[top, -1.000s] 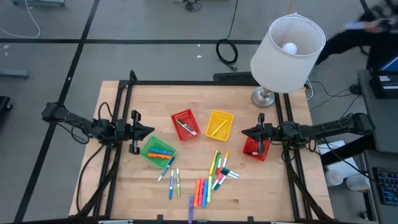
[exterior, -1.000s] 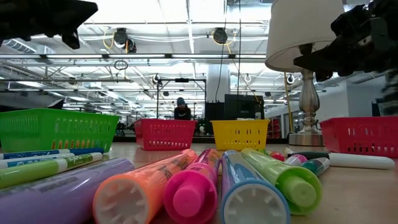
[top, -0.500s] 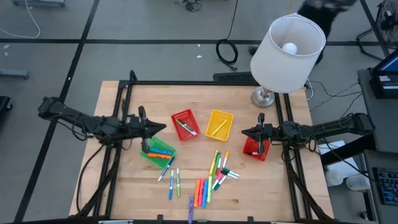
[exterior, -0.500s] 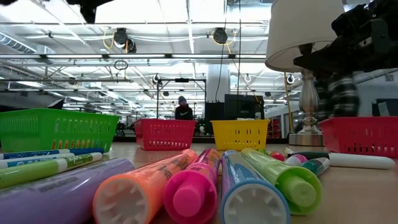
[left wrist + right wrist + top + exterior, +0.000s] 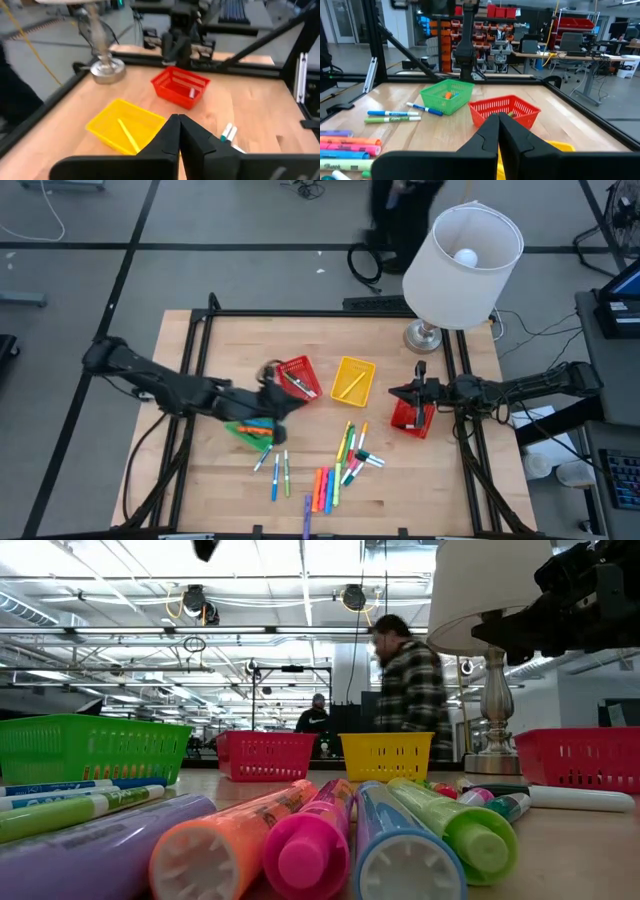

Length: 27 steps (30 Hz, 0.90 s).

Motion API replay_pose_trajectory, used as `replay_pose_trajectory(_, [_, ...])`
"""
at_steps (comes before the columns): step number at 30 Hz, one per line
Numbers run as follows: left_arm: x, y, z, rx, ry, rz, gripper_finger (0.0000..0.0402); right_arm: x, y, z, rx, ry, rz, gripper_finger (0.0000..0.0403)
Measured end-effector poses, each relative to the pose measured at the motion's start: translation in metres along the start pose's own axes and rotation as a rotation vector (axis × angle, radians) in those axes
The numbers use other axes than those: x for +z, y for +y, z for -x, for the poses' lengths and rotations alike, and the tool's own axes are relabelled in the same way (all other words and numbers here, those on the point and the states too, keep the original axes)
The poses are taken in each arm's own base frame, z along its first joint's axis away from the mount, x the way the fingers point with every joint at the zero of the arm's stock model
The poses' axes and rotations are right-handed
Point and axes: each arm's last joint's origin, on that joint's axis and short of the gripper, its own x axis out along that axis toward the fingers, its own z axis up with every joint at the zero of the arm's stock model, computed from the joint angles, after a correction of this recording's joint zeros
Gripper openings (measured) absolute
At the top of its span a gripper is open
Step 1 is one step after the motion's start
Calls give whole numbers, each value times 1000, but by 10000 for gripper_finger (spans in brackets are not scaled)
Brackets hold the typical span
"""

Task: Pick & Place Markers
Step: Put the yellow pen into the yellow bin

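The left hand (image 5: 272, 372), closed and empty, is swinging inward past the green basket (image 5: 252, 423) toward the red basket (image 5: 298, 379). The right hand (image 5: 392, 393) is waiting closed. Most markers (image 5: 335, 470) are lying loose on the counter (image 5: 230, 340), awaiting pickup.

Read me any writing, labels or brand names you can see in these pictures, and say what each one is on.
"Sharpie", probably: faint script on the pale green marker at the table's edge in the right wrist view; only partly readable.
Printing on the blue marker and the green marker in the low view: too small to read.
Nothing else bears readable text: none on the baskets, the lamp or the arms.
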Motion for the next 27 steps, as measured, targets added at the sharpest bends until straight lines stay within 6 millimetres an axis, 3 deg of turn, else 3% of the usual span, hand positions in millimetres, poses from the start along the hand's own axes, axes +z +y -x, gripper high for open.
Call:
replay_pose_trajectory(6, [14,-31,-45,-79,94,-13,19,2,0,0,0,-17,-3,0])
replay_pose_trajectory(12, [20,-54,-93,-86,125,-25,5,4,0,0,-1,-45,-34,0])
replay_pose_trajectory(19, [-8,-61,-146,-59,222,-38,40,6,0,0,1,-60,-99,0])
replay_pose_trajectory(27, [-47,-63,-173,-64,351,52,100,6,0,0,2,-58,-115,0])
